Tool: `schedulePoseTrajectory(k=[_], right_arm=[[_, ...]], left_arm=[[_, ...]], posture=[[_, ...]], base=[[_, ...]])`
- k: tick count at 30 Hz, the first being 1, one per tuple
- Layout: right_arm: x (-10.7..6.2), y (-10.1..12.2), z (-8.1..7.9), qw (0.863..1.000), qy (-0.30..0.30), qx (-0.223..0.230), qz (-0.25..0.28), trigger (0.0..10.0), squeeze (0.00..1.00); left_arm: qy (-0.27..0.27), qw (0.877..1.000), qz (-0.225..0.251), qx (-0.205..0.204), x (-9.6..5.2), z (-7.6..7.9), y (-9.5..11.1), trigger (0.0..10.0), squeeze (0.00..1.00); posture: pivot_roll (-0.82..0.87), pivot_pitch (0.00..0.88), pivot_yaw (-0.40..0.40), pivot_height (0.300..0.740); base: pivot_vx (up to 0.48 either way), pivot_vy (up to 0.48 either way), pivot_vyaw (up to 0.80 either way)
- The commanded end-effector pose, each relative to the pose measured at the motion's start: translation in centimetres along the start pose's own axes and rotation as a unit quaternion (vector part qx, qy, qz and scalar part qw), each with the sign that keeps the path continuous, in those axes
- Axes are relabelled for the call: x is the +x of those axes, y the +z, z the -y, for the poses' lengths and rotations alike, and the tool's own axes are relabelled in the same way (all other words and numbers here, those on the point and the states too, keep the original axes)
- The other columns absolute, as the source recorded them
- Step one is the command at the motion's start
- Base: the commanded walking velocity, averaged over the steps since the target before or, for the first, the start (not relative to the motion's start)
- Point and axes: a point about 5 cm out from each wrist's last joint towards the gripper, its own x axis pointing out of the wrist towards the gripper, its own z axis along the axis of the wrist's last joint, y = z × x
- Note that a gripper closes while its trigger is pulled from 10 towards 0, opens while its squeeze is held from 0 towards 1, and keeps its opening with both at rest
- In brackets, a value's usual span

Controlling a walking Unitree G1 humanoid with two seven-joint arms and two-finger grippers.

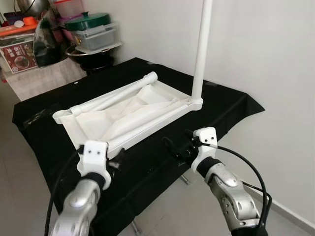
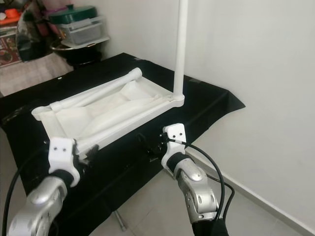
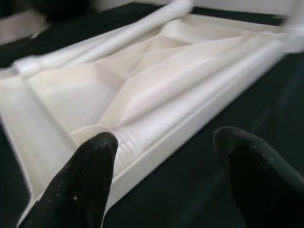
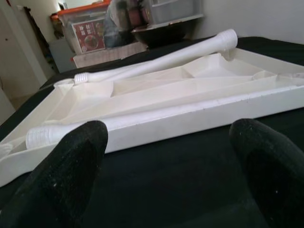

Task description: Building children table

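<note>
A white plastic tabletop (image 1: 93,123) lies upside down on a black cloth (image 1: 147,172). One white leg (image 1: 202,49) stands upright, fixed in its near right corner. Two loose legs lie in the tabletop: one (image 1: 118,93) along the far edge, the other (image 1: 147,123) along the near edge, its threaded end (image 3: 124,140) towards my left. My left gripper (image 3: 166,142) is open at the near left corner, just short of that threaded end. Open too, my right gripper (image 4: 171,133) hovers over the cloth in front of the near rim, holding nothing.
Storage boxes and a green-lidded pot (image 1: 91,27) stand behind the table at the back left. A white wall (image 1: 266,59) runs close along the right. The cloth's front edge drops to a tiled floor (image 1: 162,216) beneath my arms.
</note>
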Motion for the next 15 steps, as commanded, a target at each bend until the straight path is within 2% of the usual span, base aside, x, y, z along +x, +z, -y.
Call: schedulePoseTrajectory(k=[1,4,5,6,8,10,13,15], right_arm=[[0.3,-0.2,-0.5,1.0,0.008,-0.001,-0.008,10.0,0.0],[0.3,-0.2,-0.5,1.0,0.008,-0.002,-0.009,10.0,0.0],[0.3,-0.2,-0.5,1.0,0.009,-0.005,-0.011,10.0,0.0],[0.3,-0.2,-0.5,1.0,0.009,-0.005,-0.011,10.0,0.0],[0.4,-0.3,-0.5,1.0,0.01,-0.007,-0.012,10.0,0.0],[0.4,-0.3,-0.5,1.0,0.01,-0.007,-0.013,10.0,0.0],[0.4,-0.4,-0.6,1.0,0.012,-0.009,-0.015,10.0,0.0],[0.3,-0.4,-0.6,1.0,0.013,-0.011,-0.015,10.0,0.0]], left_arm=[[0.019,0.999,-0.039,-0.006,0.7,-0.4,-0.1,10.0,0.0],[0.002,0.999,-0.04,-0.024,1.1,0.0,0.9,10.0,0.0],[-0.031,0.995,-0.061,-0.066,1.5,0.5,1.9,10.0,0.0],[-0.031,0.995,-0.061,-0.066,1.5,0.5,1.9,10.0,0.0],[-0.055,0.99,-0.085,-0.095,1.9,0.6,2.5,10.0,0.0],[-0.054,0.989,-0.089,-0.105,2.2,0.4,2.8,10.0,0.0],[-0.026,0.987,-0.106,-0.117,3.0,-0.6,3.4,10.0,0.0],[0.01,0.986,-0.114,-0.121,3.5,-1.9,3.4,10.0,0.0]], posture=[[-0.03,0.0,0.06,0.74],[-0.03,0.0,0.06,0.74],[-0.03,0.0,0.058,0.74],[-0.03,0.0,0.058,0.74],[-0.03,0.0,0.058,0.74],[-0.03,0.0,0.058,0.74],[-0.03,0.0,0.06,0.74],[-0.04,0.0,0.063,0.74]], base=[[0.0,0.0,0.0],[0.0,0.0,0.0],[0.0,0.0,0.0],[0.0,0.0,0.0],[0.0,0.0,0.0],[0.0,0.0,0.0],[0.0,0.0,0.0],[0.0,0.0,0.0]])
